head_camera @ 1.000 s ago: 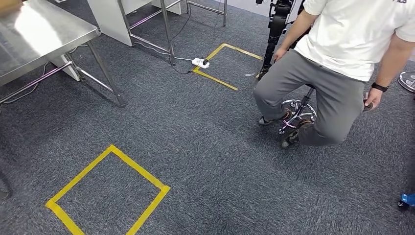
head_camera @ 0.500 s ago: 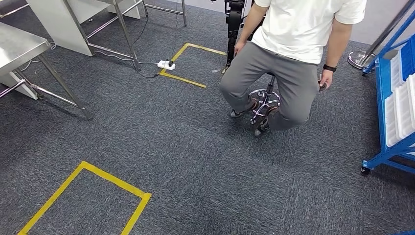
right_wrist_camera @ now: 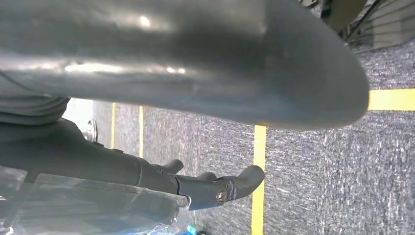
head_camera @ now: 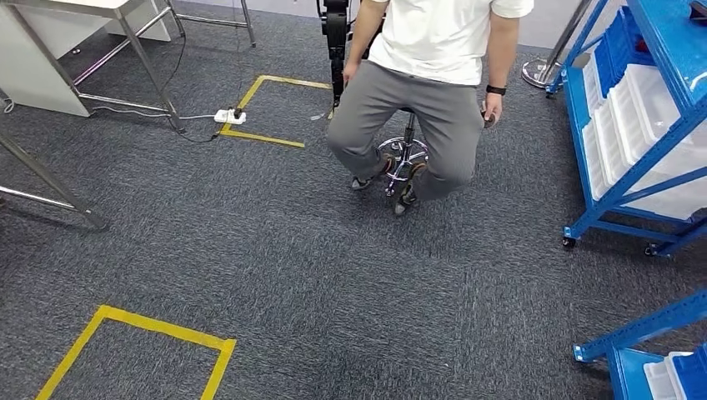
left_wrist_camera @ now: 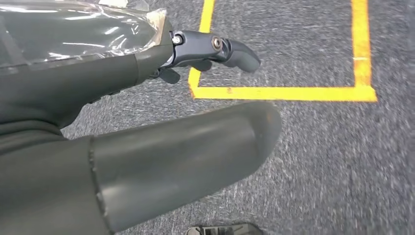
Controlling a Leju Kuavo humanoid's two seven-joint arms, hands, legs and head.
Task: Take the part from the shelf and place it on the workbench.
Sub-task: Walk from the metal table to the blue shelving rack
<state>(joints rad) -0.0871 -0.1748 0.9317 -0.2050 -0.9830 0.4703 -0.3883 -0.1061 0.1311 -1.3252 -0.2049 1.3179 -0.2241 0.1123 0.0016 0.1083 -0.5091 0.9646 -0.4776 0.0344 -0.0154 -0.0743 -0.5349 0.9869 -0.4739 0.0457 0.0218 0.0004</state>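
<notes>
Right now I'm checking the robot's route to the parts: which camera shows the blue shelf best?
The head view: the blue shelf stands at the right on the carpet, with white trays on its tiers. The left and right wrist views show hands, carpet and yellow tape instead.

The left robot hand (left_wrist_camera: 147, 122) hangs low over the floor, seen from close behind in its wrist view. Its thick grey thumb (left_wrist_camera: 195, 147) stretches straight forward, and above it the darker fingers (left_wrist_camera: 220, 49) reach out with a slight bend at the tips, apart from the thumb. Nothing lies between thumb and fingers. A clear, glossy cover wraps the back of this robot hand. The right robot hand (right_wrist_camera: 195, 122) hangs the same way: its thumb (right_wrist_camera: 220, 63) stretches forward, the dark fingers (right_wrist_camera: 230, 183) lie extended with curled tips, well apart from the thumb, and hold nothing. A clear cover sits behind these fingers too.
</notes>
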